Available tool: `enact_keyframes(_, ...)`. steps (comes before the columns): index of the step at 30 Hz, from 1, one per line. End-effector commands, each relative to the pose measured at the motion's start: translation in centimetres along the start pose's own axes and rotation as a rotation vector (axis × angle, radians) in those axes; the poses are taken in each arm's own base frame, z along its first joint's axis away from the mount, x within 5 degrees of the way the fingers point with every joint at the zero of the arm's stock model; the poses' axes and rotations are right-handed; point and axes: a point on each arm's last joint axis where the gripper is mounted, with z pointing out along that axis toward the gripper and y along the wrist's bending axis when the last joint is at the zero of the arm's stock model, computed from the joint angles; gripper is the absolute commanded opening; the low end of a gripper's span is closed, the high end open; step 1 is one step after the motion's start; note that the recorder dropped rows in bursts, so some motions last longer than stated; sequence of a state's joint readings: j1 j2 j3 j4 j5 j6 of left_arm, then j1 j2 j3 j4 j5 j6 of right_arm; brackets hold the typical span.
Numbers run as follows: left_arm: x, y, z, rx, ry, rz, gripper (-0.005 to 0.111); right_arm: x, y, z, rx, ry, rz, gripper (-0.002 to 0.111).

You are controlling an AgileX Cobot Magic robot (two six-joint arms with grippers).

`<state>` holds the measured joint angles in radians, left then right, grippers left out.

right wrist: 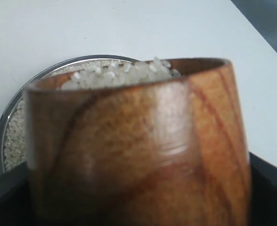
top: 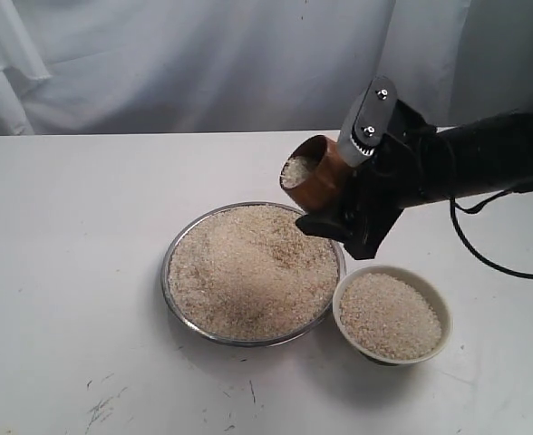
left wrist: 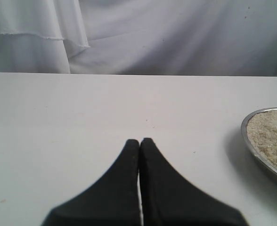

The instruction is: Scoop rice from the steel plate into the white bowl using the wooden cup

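**Loaded cup aloft, clamped by its smooth sides**

Exterior view: the right gripper (top: 339, 188) is closed across the body of the wooden cup (top: 318, 178). It holds the cup in the air over the part of the steel plate (top: 170, 263) nearest the far right corner of the tabletop (top: 67, 272). The cup leans with its mouth towards the left edge, and a small charge of rice (top: 295, 169) sits inside. The plate is mid-table and heaped with the dry, loose grains. The white bowl (top: 440, 308) is just beside it towards the near right corner, thick-rimmed, glossy and already well filled.

Left wrist view: the left gripper (left wrist: 139, 142) has its fingers pressed together on nothing and hangs over bare table. The plate's thin shiny rim (left wrist: 245, 134) is off to one side.

Right wrist view: the cup (right wrist: 138, 150) fills the picture, its polished reddish wood streaked with grain. Rice (right wrist: 124, 73) reaches the lip, and the plate's rim (right wrist: 2, 127) shows behind.

The cup is probably light and rigid but slick. A hold low on the wall, clear of the mouth, looks safest. The grains will pour freely, so any extra tilt risks a spill.
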<state>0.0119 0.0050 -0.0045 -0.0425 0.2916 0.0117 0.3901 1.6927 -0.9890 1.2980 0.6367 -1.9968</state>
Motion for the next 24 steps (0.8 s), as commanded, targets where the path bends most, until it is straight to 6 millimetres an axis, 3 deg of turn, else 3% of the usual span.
enact_keyframes(1, 0.1, 0.0, 0.0, 0.002, -0.007, -0.004, 0.0, -0.1, 0.3, -1.9, 0.049, -0.02, -0.006, 0.0)
enact_keyframes(11, 0.1, 0.0, 0.0, 0.002, -0.007, -0.004, 0.0, 2.5, 1.6, -6.2, 0.182, 0.04, 0.007, 0.0)
enact_keyframes(24, 0.1, 0.0, 0.0, 0.002, -0.007, -0.004, 0.0, 7.2, 4.1, -7.4, 0.322, 0.29, -0.04, 0.0)
